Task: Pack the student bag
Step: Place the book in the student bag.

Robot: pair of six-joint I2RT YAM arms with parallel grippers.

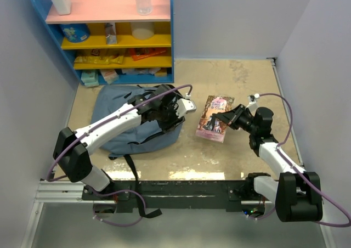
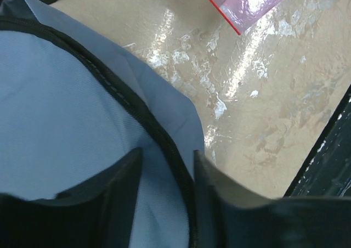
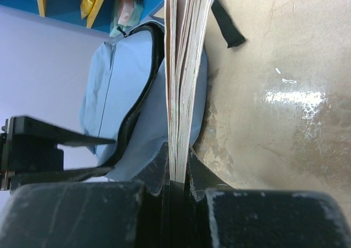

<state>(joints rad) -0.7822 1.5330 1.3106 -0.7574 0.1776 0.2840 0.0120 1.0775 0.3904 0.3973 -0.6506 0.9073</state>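
The left end effector (image 2: 167, 155) is partly open, its fingers (image 2: 118, 187) standing either side of the black zipper (image 2: 109, 89) of the soft slate-blue fabric student bag (image 1: 123, 130). The right end effector (image 3: 176, 161) is clamped on the edge of a pink-covered paperback book (image 3: 181, 67). The bag lies on the left half of the beige counter (image 1: 241, 83), with the book just to its right, near the middle.

The large, soft slate-blue fabric backpack (image 1: 112, 106), rounded in outline and edged with a black zipper, lies slumped flat just left of centre in the overhead view, one black webbing strap trailing toward the bottom edge.
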